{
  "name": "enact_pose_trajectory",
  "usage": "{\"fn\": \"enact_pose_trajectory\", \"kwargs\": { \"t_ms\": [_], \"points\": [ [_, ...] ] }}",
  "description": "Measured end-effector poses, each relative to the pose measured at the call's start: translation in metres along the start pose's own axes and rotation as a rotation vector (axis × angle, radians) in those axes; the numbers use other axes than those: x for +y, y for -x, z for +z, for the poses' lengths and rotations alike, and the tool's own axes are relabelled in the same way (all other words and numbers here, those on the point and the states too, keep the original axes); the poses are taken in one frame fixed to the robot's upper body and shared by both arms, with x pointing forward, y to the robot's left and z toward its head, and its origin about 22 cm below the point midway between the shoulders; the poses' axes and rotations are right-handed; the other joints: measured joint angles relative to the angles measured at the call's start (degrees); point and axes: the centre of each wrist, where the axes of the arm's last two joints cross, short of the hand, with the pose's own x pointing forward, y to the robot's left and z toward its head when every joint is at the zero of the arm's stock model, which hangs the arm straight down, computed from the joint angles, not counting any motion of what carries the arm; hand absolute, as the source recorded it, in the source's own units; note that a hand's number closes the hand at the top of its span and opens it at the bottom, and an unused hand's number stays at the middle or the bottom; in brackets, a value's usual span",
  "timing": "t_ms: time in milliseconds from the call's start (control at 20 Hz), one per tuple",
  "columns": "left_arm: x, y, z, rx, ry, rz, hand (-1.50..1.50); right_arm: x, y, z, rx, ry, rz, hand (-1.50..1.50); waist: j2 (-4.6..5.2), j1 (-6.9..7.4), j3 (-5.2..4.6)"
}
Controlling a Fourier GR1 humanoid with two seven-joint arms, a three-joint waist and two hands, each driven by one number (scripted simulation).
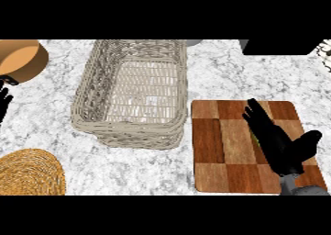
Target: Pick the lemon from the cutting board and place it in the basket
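A checkered wooden cutting board (222,151) lies on the marble counter at the right. My right hand (276,142) hovers over its right half with the fingers stretched toward the far left and the thumb spread to the right, so it is open. Of the lemon (255,139) only a thin yellow-green sliver shows at the hand's left edge; the hand hides the remainder. A pale wicker basket (93,92) with nothing in it stands left of the board, its near right corner close to the board's far left corner. My left hand (0,112) rests open at the view's left edge.
A copper-coloured pot (15,57) stands at the far left corner. A round woven mat (22,174) lies at the near left. A black block (276,46) and a patterned object (328,53) sit at the far right.
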Motion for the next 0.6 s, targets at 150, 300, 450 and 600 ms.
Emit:
{"fn": "enact_pose_trajectory", "kwargs": {
  "t_ms": [150,300,450,600],
  "points": [
    [-0.007,-0.005,0.000,-0.017,0.002,0.012,0.00,-0.021,-0.002,0.007,-0.123,0.150,0.078,1.50,-0.05,-0.96,-0.09],
    [-0.010,-0.005,0.001,-0.029,-0.002,0.025,0.00,-0.060,-0.022,0.015,-0.329,0.388,0.208,1.50,-0.55,-3.44,-0.15],
    [-0.024,0.001,0.005,-0.017,0.033,0.058,0.00,-0.061,-0.052,0.014,-0.664,0.458,0.298,-1.50,-0.78,-4.08,-0.10],
    [-0.039,-0.001,0.005,-0.030,0.063,0.082,0.00,-0.054,-0.047,0.012,-0.832,0.658,0.370,-1.50,-0.21,-3.30,-0.15]
  ]
}}
